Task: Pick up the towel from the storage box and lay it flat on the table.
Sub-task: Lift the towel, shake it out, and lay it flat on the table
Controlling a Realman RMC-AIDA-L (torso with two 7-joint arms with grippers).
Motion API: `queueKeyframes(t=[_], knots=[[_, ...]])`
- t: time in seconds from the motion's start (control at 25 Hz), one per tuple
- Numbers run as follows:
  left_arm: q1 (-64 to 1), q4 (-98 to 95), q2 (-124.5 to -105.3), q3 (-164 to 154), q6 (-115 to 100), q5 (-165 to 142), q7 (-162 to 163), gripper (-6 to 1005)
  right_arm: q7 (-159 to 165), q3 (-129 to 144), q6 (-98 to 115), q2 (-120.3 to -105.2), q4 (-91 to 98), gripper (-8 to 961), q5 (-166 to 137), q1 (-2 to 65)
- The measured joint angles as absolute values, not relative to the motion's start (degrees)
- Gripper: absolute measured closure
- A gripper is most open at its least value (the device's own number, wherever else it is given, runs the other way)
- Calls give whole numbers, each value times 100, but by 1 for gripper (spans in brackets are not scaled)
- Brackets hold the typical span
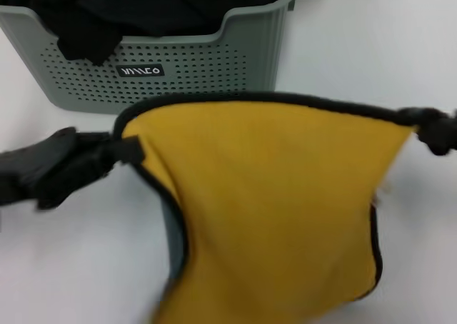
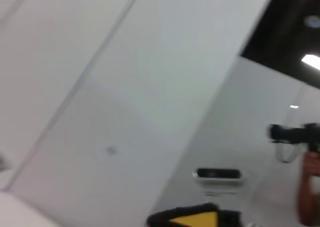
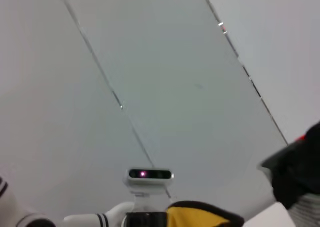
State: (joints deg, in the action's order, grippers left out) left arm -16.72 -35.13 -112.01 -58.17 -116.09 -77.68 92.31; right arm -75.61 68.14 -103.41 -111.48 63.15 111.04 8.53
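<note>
the left gripper (image 1: pixel 118 153) is clamped on one top corner of the square yellow cloth towel with black stitched edging (image 1: pixel 275 210), and a strip of the grey-green reverse face shows below that corner. the towel hangs as a stretched sheet in front of the sage grey-green perforated plastic storage box (image 1: pixel 186 71) — clear of it and above the plain white table (image 1: pixel 357 46). black fabric items (image 1: pixel 128 10) lie in the box. the right gripper (image 1: pixel 427 128) is clamped on the opposite top corner. holding both corners apart keeps the top hem taut — in my judgement, ready for laying flat.
</note>
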Motion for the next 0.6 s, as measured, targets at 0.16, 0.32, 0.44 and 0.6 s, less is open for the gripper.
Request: queueKeyframes(t=[0.16,0.32,0.44,0.6], knots=[[-2265,-2356,-11134,-5023,-10782,-8885,8548,977,-8243,6622,-10202,-11153,4706,839,10771,1713],[-2341,-2549,-11274,-5023,-9471,-9142,8502,976,-8834,6381,-9666,-11162,3507,838,10114,2462],[-2444,-2503,-11326,-5027,-8607,-9373,8499,976,-9009,6362,-8945,-11254,3257,837,9667,2674],[-2466,-2595,-11455,-5031,-7408,-9624,8413,976,-9032,6369,-8001,-11450,3384,835,9259,2749]])
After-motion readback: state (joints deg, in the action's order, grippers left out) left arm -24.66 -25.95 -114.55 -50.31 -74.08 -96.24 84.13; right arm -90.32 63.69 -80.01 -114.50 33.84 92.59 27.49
